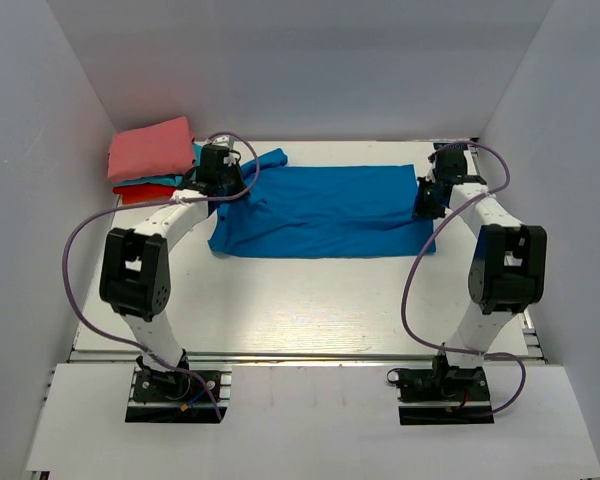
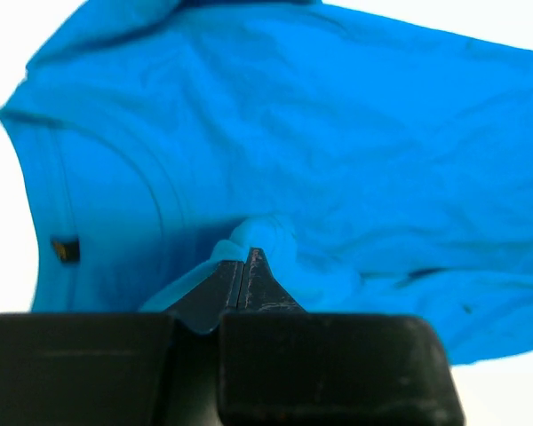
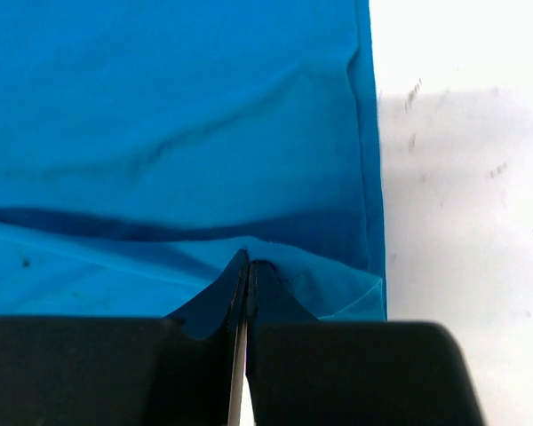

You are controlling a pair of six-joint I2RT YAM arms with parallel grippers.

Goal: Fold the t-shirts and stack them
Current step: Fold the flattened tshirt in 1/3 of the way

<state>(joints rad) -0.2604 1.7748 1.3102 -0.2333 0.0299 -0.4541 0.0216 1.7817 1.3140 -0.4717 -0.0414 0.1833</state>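
The blue t-shirt (image 1: pixel 325 210) lies stretched lengthwise away from the folded pile (image 1: pixel 152 150) — left gripper (image 1: pixel 220 182) pinched shut on cloth at the collar end beside the pile, right gripper (image 1: pixel 427 200) clamped on the hem end farthest from it.

No legible text — neck tag (image 2: pixel 65 250) on blue t-shirt (image 2: pixel 338 133) unreadable.

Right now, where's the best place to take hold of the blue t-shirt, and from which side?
Probably at its two short ends, each from above. The blue t-shirt lies flat, stretched left to right, so only the ends give loose cloth. The left gripper is shut on a pucker near the collar, the right gripper on a fold by the hem.
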